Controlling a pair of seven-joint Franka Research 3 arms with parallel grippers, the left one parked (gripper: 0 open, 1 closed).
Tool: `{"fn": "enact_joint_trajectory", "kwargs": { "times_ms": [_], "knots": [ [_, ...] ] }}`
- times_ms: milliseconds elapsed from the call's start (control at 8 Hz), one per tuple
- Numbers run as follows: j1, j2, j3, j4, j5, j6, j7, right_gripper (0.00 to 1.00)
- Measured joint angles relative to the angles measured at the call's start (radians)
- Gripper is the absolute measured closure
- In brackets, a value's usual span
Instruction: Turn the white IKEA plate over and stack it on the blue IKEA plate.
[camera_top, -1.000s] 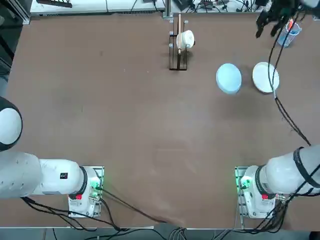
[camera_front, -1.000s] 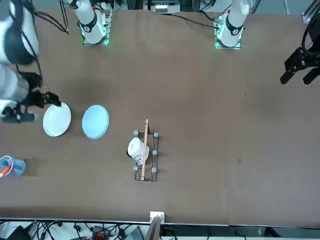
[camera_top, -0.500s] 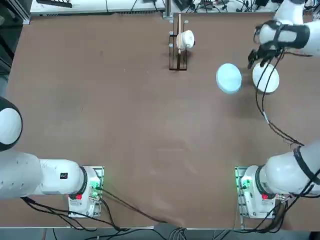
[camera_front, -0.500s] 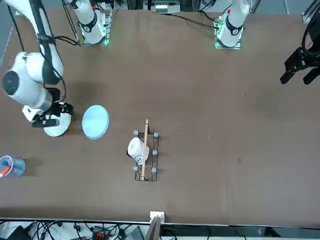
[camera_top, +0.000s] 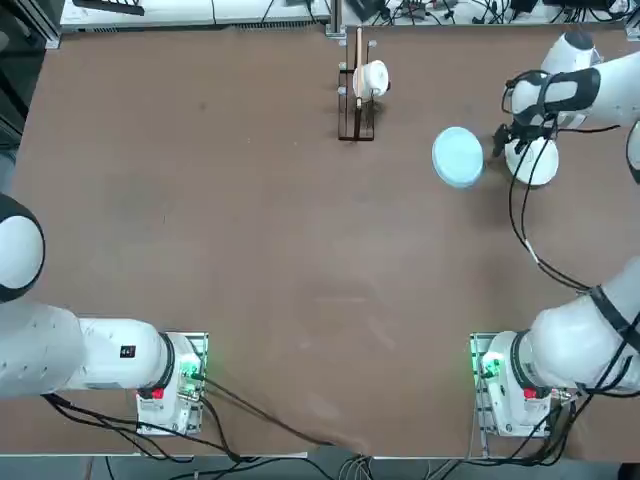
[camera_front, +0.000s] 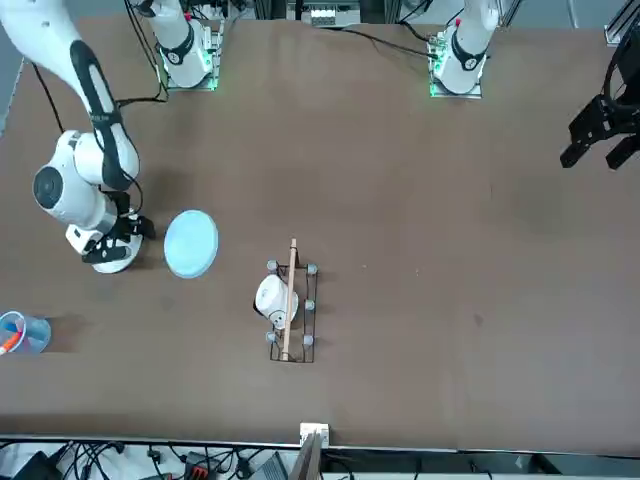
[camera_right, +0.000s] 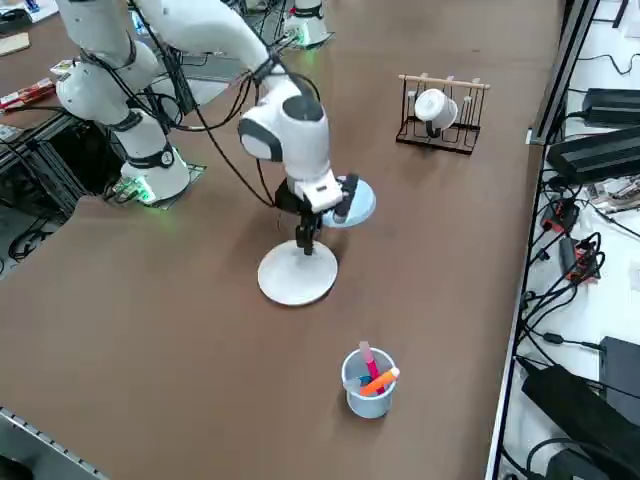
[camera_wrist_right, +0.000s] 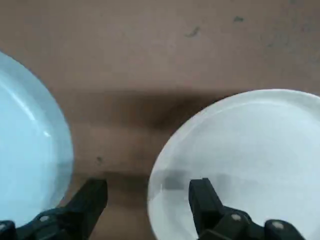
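Item: brown, flat-topped table (camera_top: 300, 260); clock positions read from its middle in the top view, unless noted

Item: white-and-black jointed right arm (camera_top: 590, 90), reaching in at 2 o'clock, with black two-finger right gripper (camera_wrist_right: 149, 185); fingers open, nothing gripped, one over the white plate, the other by the blue plate's near edge; contact cannot be told

Item: black wire rack with pale wooden bar (camera_right: 440, 115), at 12 o'clock

Item: round, glossy white plate (camera_right: 297, 274), on the table at 2 o'clock, partly under the arm

Item: round, smooth pale-blue plate (camera_top: 457, 157), at the white plate's 9 o'clock side, apart from it

Item: white rounded mug (camera_right: 435, 108), in the rack

Item: light-blue cup holding orange and pink pens (camera_right: 368, 397), at the white plate's 5 o'clock in the right side view
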Motion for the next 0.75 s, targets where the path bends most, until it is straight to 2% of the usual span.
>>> {"fn": "enact_joint_trajectory", "kwargs": {
  "times_ms": [250,375,625,750],
  "knots": [
    [-0.006,0.011,0.001,0.004,0.000,0.003,-0.012,0.13],
    [-0.006,0.008,0.001,0.009,-0.001,0.003,-0.019,0.37],
    [-0.006,0.003,0.003,0.014,-0.001,0.002,-0.024,0.79],
    [-0.005,-0.005,0.003,0.015,-0.001,-0.005,-0.024,0.93]
  ]
}}
